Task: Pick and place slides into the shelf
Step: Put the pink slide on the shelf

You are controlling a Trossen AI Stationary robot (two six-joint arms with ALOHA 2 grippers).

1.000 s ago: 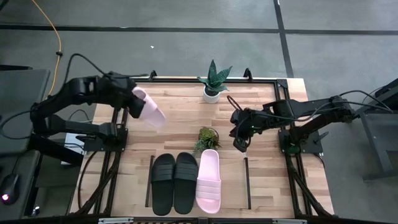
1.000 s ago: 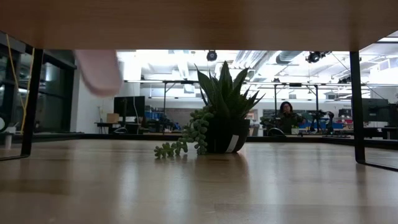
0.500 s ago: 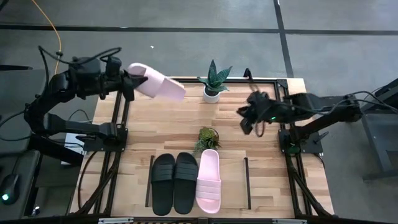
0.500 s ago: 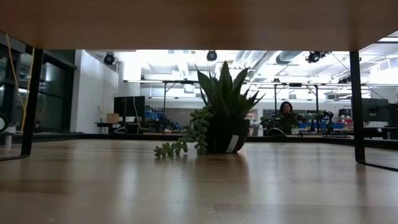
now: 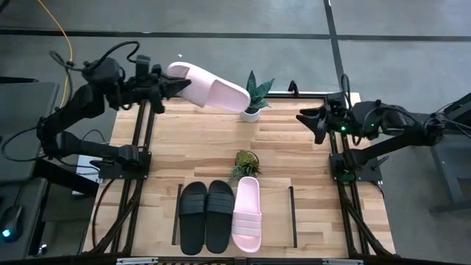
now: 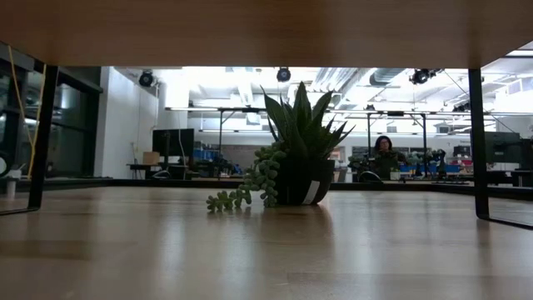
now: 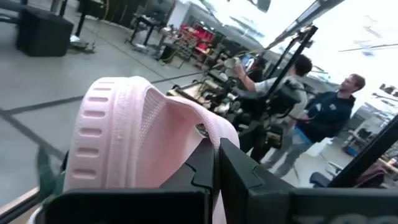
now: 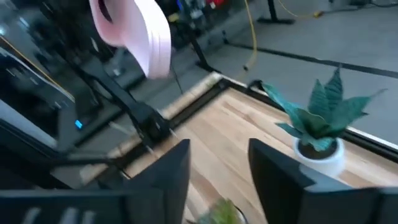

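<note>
While the right end effector (image 5: pixel 319 125) is opening empty, the left end effector (image 5: pixel 163 90) is swinging its clamped pink slide (image 5: pixel 210 88) higher, away from the shelf (image 5: pixel 292 221).

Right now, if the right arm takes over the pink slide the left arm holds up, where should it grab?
Probably the free heel end of the pink slide, approached from the right gripper's side: it sticks out past the left gripper, unobstructed.

Overhead camera straight down on the table (image 5: pixel 309 140), low camera level beneath the shelf (image 6: pixel 266 29), facing the room, wrist cameras close behind fingers, sharing the spiky plant (image 5: pixel 252 96).
</note>
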